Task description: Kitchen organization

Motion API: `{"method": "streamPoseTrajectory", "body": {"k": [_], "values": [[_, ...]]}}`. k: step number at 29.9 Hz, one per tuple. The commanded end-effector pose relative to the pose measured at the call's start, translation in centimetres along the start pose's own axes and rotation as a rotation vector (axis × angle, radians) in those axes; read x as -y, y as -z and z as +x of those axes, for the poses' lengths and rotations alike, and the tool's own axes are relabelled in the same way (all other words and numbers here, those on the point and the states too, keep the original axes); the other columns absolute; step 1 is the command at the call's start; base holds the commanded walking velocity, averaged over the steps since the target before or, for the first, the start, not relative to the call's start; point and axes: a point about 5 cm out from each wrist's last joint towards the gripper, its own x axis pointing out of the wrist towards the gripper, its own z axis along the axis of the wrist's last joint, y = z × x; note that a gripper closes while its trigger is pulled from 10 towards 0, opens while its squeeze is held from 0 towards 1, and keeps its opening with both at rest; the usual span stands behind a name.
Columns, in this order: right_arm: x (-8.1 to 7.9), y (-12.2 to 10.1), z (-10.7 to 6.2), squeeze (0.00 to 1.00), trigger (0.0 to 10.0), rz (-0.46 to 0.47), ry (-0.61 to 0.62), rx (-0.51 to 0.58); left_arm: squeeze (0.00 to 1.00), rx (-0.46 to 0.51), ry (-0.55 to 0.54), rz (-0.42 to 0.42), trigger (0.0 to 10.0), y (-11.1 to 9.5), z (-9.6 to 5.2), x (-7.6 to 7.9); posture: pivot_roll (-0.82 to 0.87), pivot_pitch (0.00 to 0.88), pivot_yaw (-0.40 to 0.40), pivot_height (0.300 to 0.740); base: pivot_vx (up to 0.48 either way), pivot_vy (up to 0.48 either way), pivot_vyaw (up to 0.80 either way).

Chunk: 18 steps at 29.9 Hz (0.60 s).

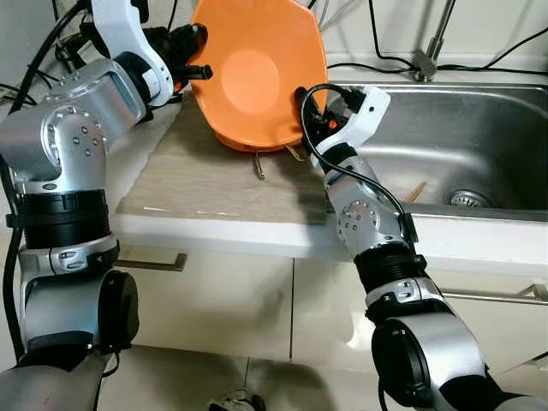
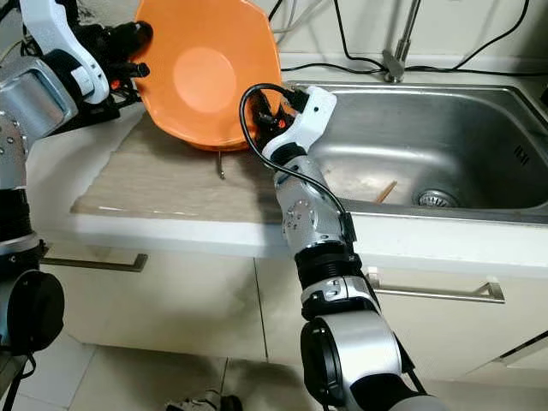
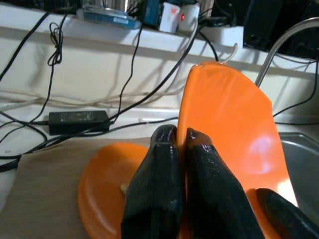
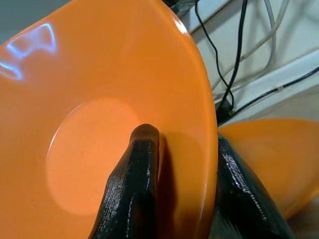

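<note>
An orange bowl (image 1: pixel 257 77) was held tilted in the air over the back of the counter (image 1: pixel 214 231), beside the sink's left rim, its hollow facing the robot. The right gripper (image 4: pixel 182 164) clamped the bowl's rim, one finger (image 4: pixel 132 184) inside the hollow and the other behind the wall. The left gripper (image 3: pixel 182 164) met the opposite rim; its two fingers (image 3: pixel 154 194) looked pressed together against the bowl's edge, though whether they pinched the rim could not be told. Behind the bowl, a second orange dish (image 3: pixel 107 184) lay flat on a pale mat (image 1: pixel 205 184) that covered the counter's left part. The steel sink (image 1: pixel 479 145) filled the counter's right side, with a wooden stick (image 1: pixel 415 190) near its drain and a faucet (image 1: pixel 432 47) at its back edge. Black cables (image 3: pixel 75 74) ran along the back wall.
</note>
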Motion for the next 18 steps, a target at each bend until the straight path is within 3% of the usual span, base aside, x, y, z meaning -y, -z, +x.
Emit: {"method": "streamPoseTrajectory", "body": {"k": [1, 9, 10, 11, 16, 17, 18], "values": [[-3.6, 3.1, 0.2, 0.0, 0.0, -0.003, -0.085, -0.096, 0.0, 0.015, -0.012, 0.05, 0.0, -0.4, 0.1, 0.0, 0.03, 0.0, 0.096, 0.74, 0.0, 0.0, 0.0], [-3.4, 3.3, 0.1, 0.0, 0.0, -0.003, -0.075, -0.105, 0.0, -0.001, -0.038, 0.084, 0.0, 0.2, 0.2, -0.6, 0.03, 0.0, 0.093, 0.74, 0.0, 0.0, 0.0], [-3.4, 3.4, 0.1, 0.0, 0.0, -0.003, -0.076, -0.105, 0.0, -0.008, -0.044, 0.093, 5.6, 0.3, 0.3, -0.7, 0.03, 0.0, 0.092, 0.74, 0.0, 0.0, 0.0], [-3.4, 3.4, 0.1, 0.0, 0.0, -0.004, -0.077, -0.106, 0.0, -0.021, -0.06, 0.114, 10.0, 0.4, 0.3, -0.9, 0.03, 0.0, 0.092, 0.74, 0.0, 0.0, 0.0], [-3.4, 3.5, 0.1, 0.0, 0.0, -0.008, -0.079, -0.109, 0.0, -0.022, -0.085, 0.167, 10.0, 0.3, 0.2, -1.3, 0.03, 0.0, 0.089, 0.74, 0.0, 0.0, 0.0], [-3.4, 3.5, 0.0, 0.0, 0.0, -0.009, -0.08, -0.11, 1.0, -0.017, -0.095, 0.179, 10.0, 0.2, 0.2, -1.5, 0.03, 0.0, 0.089, 0.74, 0.0, 0.0, 0.0], [-3.4, 3.6, 0.0, 0.0, 0.0, -0.009, -0.081, -0.111, 1.0, -0.015, -0.097, 0.19, 10.0, 0.2, 0.2, -1.6, 0.03, 0.0, 0.089, 0.74, 0.0, 0.0, 0.0]]}}
